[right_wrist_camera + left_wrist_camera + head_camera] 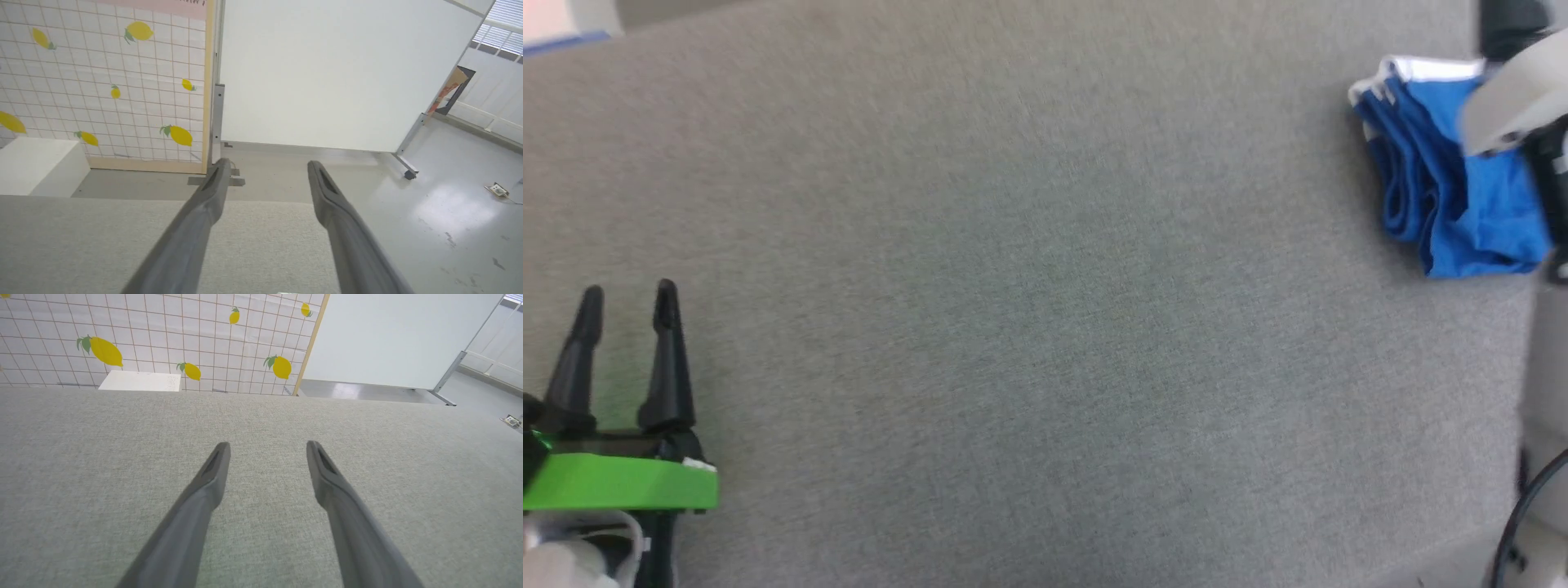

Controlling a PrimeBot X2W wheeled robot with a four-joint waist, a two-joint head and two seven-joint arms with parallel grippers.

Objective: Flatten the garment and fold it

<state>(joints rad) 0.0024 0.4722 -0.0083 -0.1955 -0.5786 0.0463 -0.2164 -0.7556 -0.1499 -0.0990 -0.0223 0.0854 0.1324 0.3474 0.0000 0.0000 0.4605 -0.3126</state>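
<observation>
Shorts [1445,196] of thin royal-blue mesh with white trim lay folded in a heap near the right edge of the grey cloth table [1045,327], by my right forearm [1515,98]. My left gripper [629,291] and right gripper [265,165] gaped wide, empty. Folding seemed done; next, I judged, squaring the bundle

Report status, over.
Left pincer open, empty. Right pincer open, empty. Blue shorts bunched, far right of grey table, pale forearm partly hiding them.

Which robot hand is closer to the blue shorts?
Right. The right arm reaches over the blue shorts at the head view's right edge; the left gripper sits far off across the grey table, at lower left.
</observation>
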